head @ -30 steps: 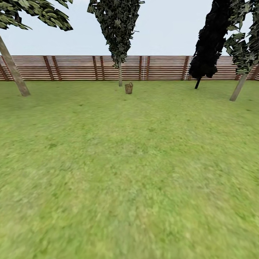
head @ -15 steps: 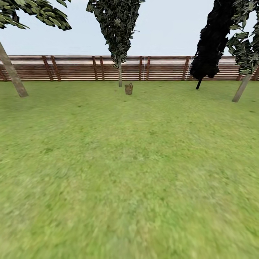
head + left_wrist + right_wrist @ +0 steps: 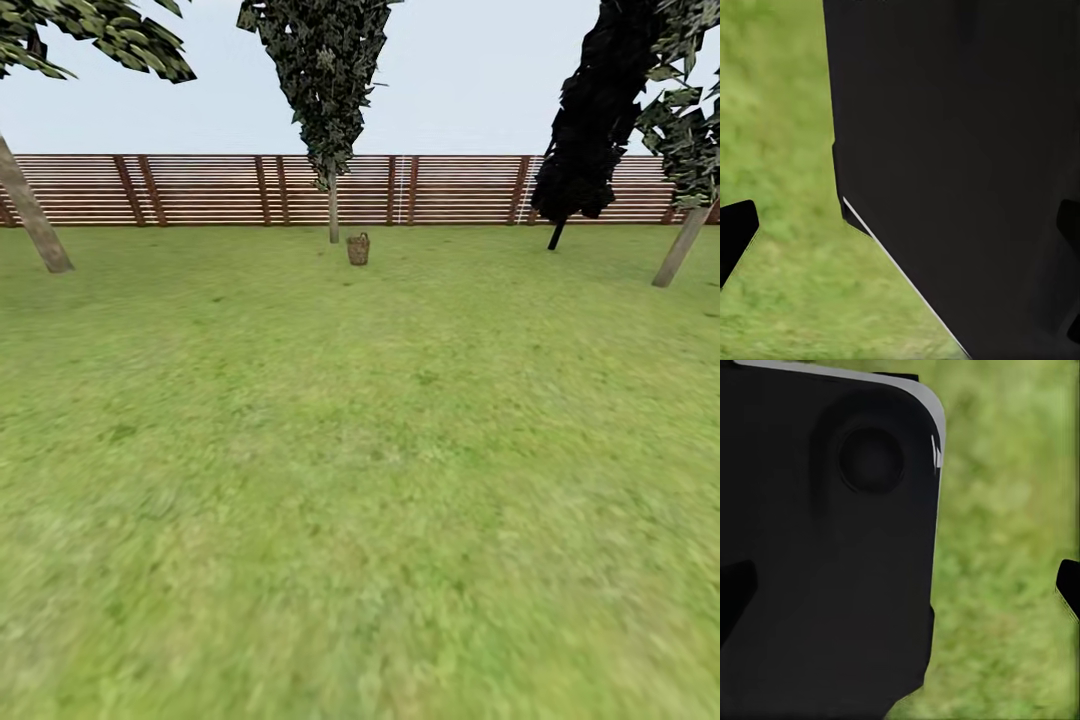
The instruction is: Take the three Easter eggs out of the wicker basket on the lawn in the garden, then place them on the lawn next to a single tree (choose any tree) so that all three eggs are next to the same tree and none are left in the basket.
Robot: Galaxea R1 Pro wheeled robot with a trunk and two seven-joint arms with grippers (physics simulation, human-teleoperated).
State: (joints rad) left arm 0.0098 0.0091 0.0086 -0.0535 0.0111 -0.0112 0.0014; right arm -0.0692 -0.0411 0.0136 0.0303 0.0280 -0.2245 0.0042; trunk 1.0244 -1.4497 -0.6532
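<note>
Four trees stand along the far side of the lawn (image 3: 360,480) in the head view, with the brown slatted fence (image 3: 200,190) running behind them. Just right of the middle tree (image 3: 333,205), a slim pale trunk under a dark mottled crown, sits the wicker basket (image 3: 358,249), small and far off on the grass, upright, close beside that trunk but apart from it. Its contents cannot be made out at this range. A leaning trunk (image 3: 30,215) rises at the left edge, a black conifer-like tree (image 3: 590,130) stands to the right, and another leaning pale trunk (image 3: 682,245) is at the far right. Nearer grass is blurred.

In the left wrist view, the left gripper (image 3: 900,232) shows one dark fingertip (image 3: 735,232) at one edge and another at the opposite edge, so its jaws stand wide with nothing between them; a large black body of the robot (image 3: 967,165) covers much of that frame, with grass beside it. In the right wrist view, the right gripper (image 3: 904,592) likewise has its fingertips (image 3: 1069,585) at opposite edges, jaws wide and holding nothing, with a black panel bearing a round recess (image 3: 870,457) over blurred grass.
</note>
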